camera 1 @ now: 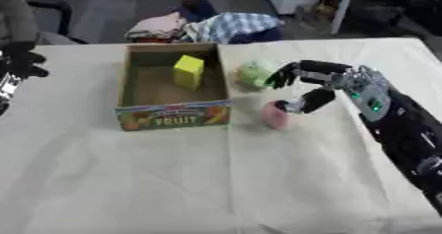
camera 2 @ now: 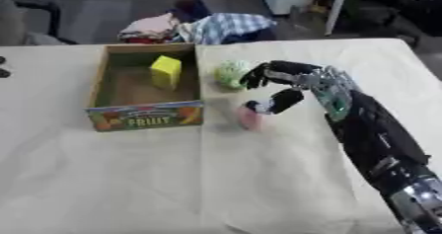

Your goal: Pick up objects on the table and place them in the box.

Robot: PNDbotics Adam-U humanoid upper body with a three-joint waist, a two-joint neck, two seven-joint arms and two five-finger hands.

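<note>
A cardboard box with FRUIT printed on its front wall stands at the table's centre-left. Inside it a yellow block leans near the far wall. A pale green ball lies just right of the box. A pink object stands a little nearer, off the box's front right corner. My right hand reaches in from the right, open. Its fingers arch beside the green ball and its thumb points down at the pink object's top. My left hand shows as a dark shape at the left edge.
A pile of folded clothes sits just beyond the table's far edge behind the box. The cream tablecloth stretches wide in front. A dark chair stands at the far left.
</note>
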